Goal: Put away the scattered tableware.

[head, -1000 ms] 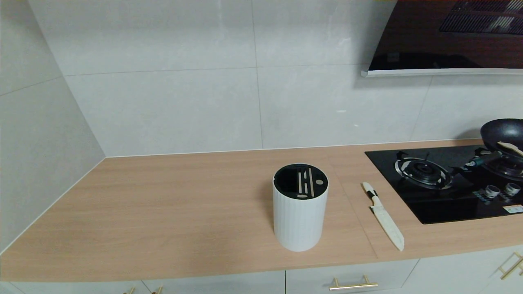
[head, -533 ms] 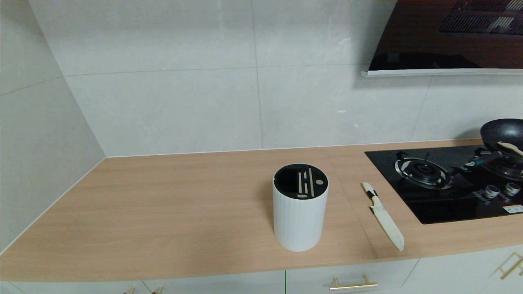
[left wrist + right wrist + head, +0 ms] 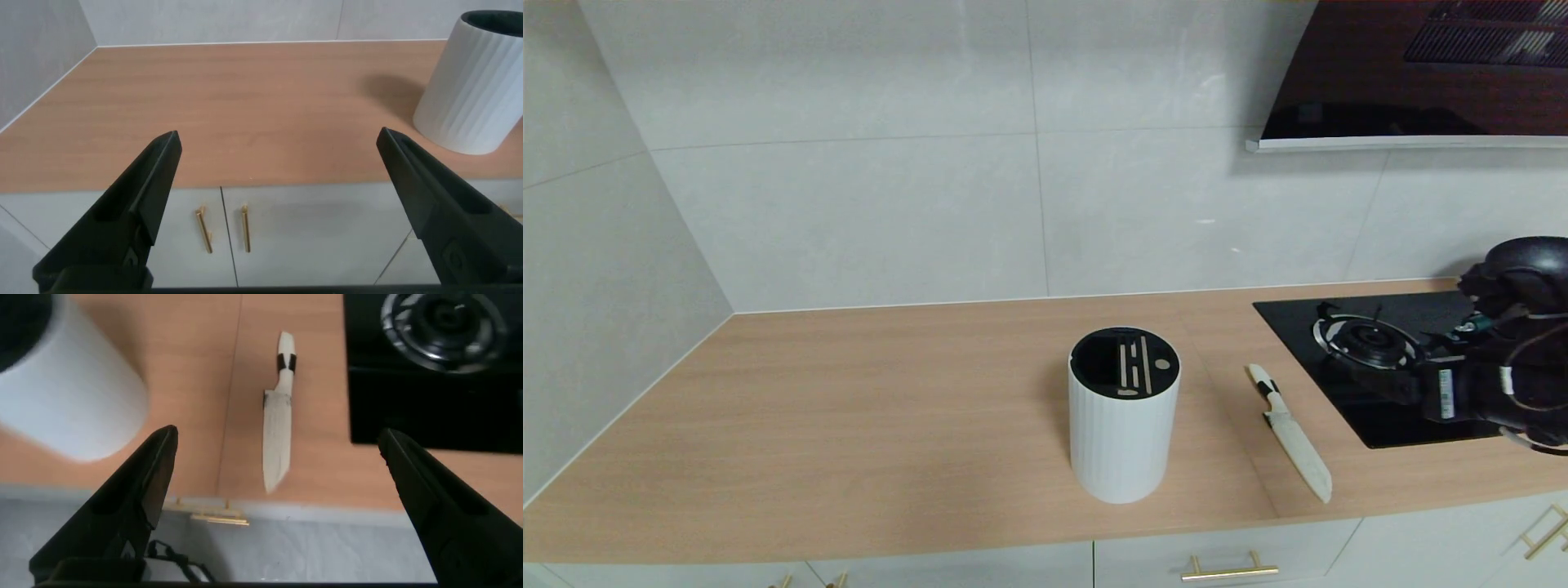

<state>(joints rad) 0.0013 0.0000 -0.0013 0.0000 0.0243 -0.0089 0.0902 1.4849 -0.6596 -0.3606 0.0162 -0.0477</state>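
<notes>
A white ribbed knife holder (image 3: 1123,437) with a black slotted top stands mid-counter; it is also in the left wrist view (image 3: 478,82) and the right wrist view (image 3: 69,384). A knife (image 3: 1289,431) with a pale blade and a white-and-black handle lies flat to its right, tip toward the counter's front edge. My right arm (image 3: 1503,384) hangs over the hob's front right. My right gripper (image 3: 278,434) is open, and the knife (image 3: 276,449) lies below it, seen between its fingers. My left gripper (image 3: 278,139) is open with nothing in it, low before the counter's front edge, left of the holder.
A black gas hob (image 3: 1356,367) with a burner (image 3: 1368,341) fills the counter's right end, under a dark range hood (image 3: 1421,73). White cabinet doors with gold handles (image 3: 1229,569) run below the counter. Tiled walls close the back and left.
My right arm has come into the head view from the right and now covers the hob's right side and the pan. The holder and the knife have not moved.
</notes>
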